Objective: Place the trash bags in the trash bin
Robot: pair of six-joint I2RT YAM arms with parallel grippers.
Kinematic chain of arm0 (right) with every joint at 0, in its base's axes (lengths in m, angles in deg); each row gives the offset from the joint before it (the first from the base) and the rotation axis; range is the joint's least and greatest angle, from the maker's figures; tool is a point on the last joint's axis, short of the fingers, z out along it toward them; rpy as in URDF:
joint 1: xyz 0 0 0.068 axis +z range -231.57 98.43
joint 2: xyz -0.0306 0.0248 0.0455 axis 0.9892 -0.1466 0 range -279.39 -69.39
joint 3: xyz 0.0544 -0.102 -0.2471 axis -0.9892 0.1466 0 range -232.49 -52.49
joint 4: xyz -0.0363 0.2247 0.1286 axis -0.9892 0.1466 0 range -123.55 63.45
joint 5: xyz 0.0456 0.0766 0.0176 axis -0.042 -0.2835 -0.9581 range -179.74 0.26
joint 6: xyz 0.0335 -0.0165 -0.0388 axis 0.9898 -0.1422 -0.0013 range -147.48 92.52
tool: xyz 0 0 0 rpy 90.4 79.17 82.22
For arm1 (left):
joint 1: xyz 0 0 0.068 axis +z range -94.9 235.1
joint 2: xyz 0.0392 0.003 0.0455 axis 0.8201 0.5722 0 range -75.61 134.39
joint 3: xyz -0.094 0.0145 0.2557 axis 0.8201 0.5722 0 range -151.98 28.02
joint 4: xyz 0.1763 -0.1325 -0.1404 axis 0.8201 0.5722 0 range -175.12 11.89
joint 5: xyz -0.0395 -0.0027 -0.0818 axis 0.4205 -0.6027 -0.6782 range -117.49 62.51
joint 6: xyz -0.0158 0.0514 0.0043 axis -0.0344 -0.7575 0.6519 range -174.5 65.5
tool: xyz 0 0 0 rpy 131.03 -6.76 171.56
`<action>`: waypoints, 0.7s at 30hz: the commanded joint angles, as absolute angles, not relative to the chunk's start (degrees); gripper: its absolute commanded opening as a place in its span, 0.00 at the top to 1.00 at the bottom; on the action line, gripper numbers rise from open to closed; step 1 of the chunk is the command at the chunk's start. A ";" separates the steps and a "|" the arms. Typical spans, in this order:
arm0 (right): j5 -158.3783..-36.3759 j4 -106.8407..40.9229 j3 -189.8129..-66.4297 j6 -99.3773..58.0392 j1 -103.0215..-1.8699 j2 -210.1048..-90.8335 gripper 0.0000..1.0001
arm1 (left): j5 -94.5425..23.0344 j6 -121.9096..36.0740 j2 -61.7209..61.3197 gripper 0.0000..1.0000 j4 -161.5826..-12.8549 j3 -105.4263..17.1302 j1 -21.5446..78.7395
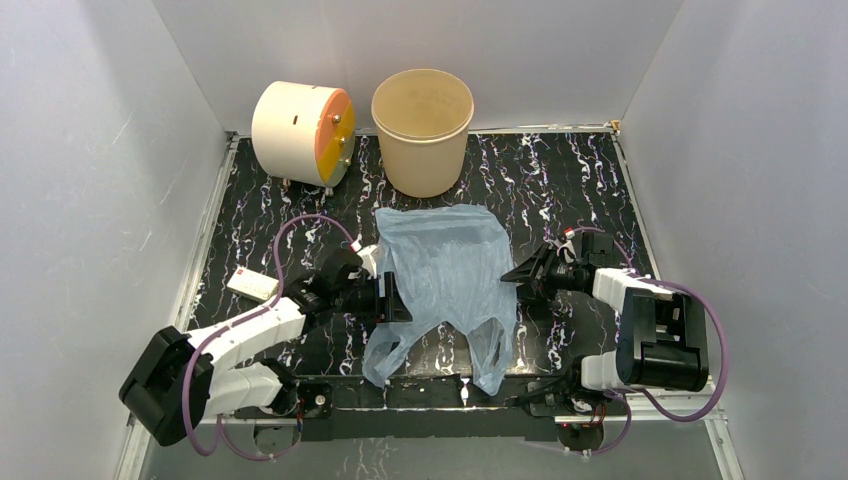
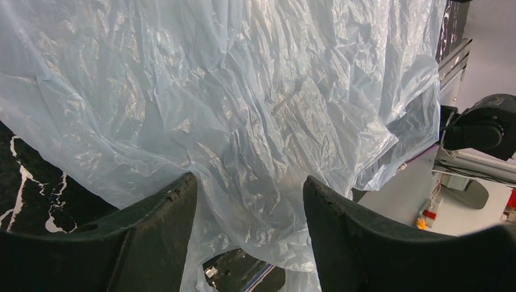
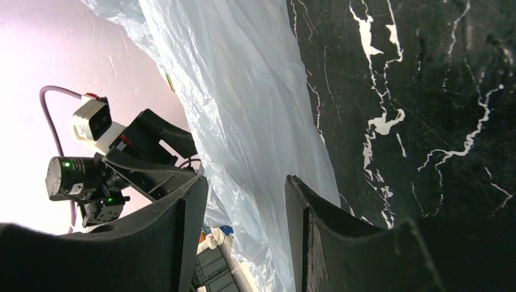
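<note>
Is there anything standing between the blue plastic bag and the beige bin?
Nothing visible does. The trash bag lies flat on the table, and the trash bin stands open just beyond its far edge. The cream drum stands left of the bin, beside that path.

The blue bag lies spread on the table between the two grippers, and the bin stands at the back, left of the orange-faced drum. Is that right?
No: the bin stands right of the drum, as the top view shows. The bag does lie spread between the left gripper and right gripper.
</note>
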State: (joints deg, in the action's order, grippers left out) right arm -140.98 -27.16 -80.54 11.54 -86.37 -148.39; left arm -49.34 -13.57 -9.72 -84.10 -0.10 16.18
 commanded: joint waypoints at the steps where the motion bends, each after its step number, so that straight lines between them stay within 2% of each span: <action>1: -143.67 -30.64 -81.92 12.70 -85.52 -148.18 0.43 | -47.96 -13.84 -8.91 0.40 -84.71 -1.44 15.51; 5: -144.76 -32.90 -81.77 13.65 -83.81 -148.37 0.48 | -45.65 -13.65 -4.71 0.64 -86.08 -2.28 14.25; 7: -145.80 -33.90 -81.75 14.29 -82.89 -148.01 0.57 | -43.64 -14.22 -4.12 0.87 -86.32 -2.71 14.08; 9: -146.02 -35.17 -81.75 14.83 -82.80 -146.80 0.70 | -41.15 -13.85 -5.01 0.99 -86.83 -2.74 14.05; 11: -144.56 -34.16 -82.62 14.61 -82.80 -145.32 0.85 | -40.19 -13.31 -6.79 1.00 -88.17 -2.87 14.05; 13: -140.93 -30.12 -84.73 13.25 -82.80 -143.51 0.94 | -39.76 -12.77 -8.98 1.00 -89.64 -3.23 14.05; 21: -125.78 -13.20 -97.19 5.83 -82.80 -134.79 0.97 | -36.11 -14.02 -19.03 1.00 -88.42 -7.89 15.78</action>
